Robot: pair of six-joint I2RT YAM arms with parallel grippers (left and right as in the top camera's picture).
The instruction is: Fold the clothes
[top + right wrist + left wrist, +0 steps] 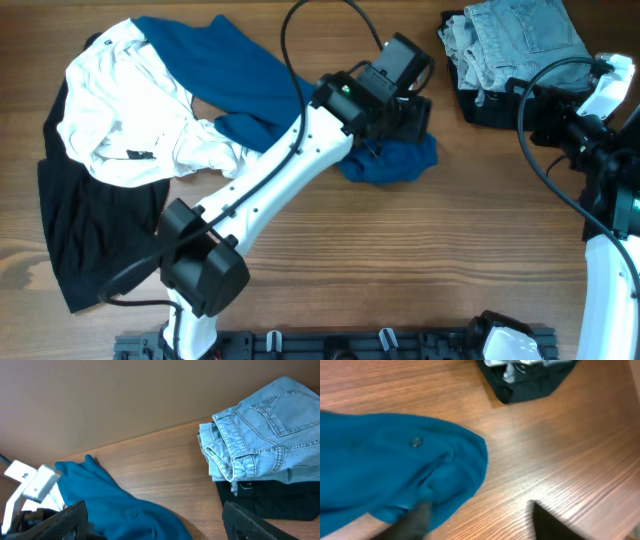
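1. Teal cloth first: the shirt [230, 70] lies bunched on the table [420, 260]. One end is right under my left gripper [485, 522], and the rest trails back along that arm.
2. My left gripper's jaws stand apart and hold nothing. One finger [417, 517] hangs over the cloth's edge, with bare wood between the two.
3. My right gripper [153, 510] is spread wide and empty too. The shirt is ahead and below it, and the jeans [265, 430] are off to its right.
4. As I read it, the step is getting the shirt out flat. I'd pinch one layer at the hem with the left, let the right take another edge, and draw them apart slowly, because thin cloth slips and drags.
5. A button [416, 442] shows just ahead of the left gripper, so the placket is probably near, which helps me find the front.
6. Behind the left gripper, the shirt's far end is tangled with a white garment [130, 110]. I can't tell which lies on top.
7. A black garment [80, 230] lies beyond that, and a hard pull could haul both along.
8. Ahead of the left gripper, the jeans rest on dark folded cloth [270, 497], so I'd steer clear of that stack.
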